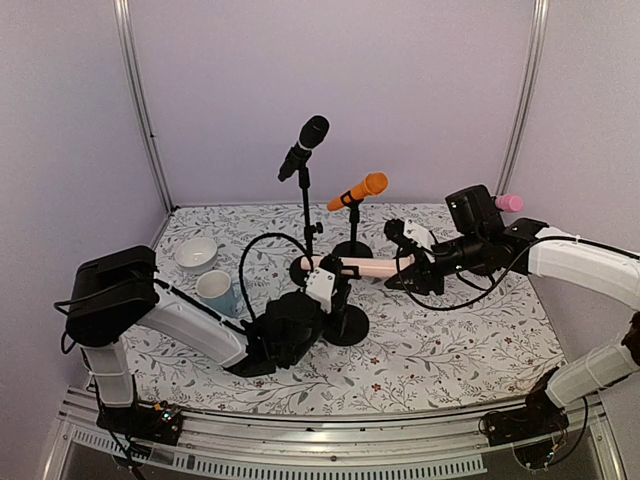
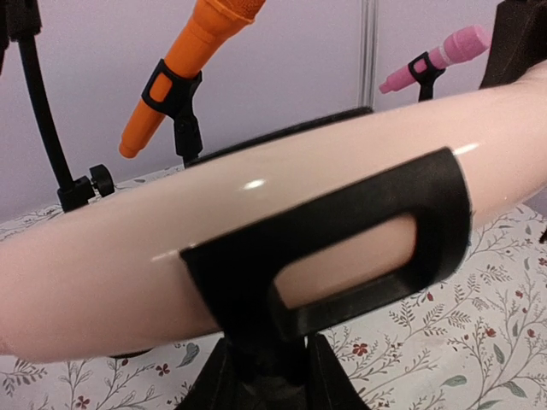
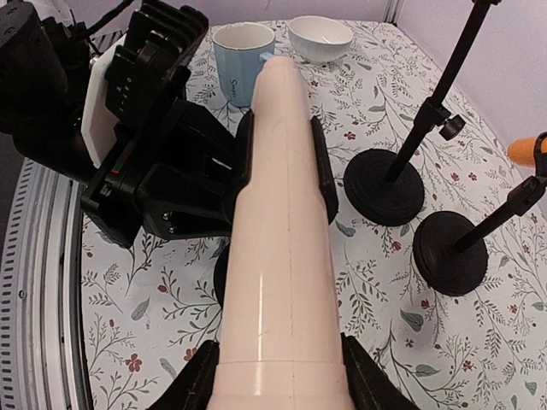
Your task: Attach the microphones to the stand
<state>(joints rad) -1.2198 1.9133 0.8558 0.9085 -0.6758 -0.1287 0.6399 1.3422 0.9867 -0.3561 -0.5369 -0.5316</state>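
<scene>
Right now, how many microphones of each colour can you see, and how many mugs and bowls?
orange microphone: 1
black microphone: 1
bright pink microphone: 1
pale beige microphone: 1
mug: 1
bowl: 1
Total: 6

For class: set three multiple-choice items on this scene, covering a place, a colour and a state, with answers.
1. Where is the mug? A beside the white bowl; B on a stand; C by the right arm.
2. Colour of the microphone on the tallest stand? A orange; B black; C pink.
3. The beige microphone is: A loose on the table; B held by the right gripper; C in the mug.
Answers: 1 A, they sit together; 2 B, the black microphone sits highest; 3 B, the gripper clamps its body.
</scene>
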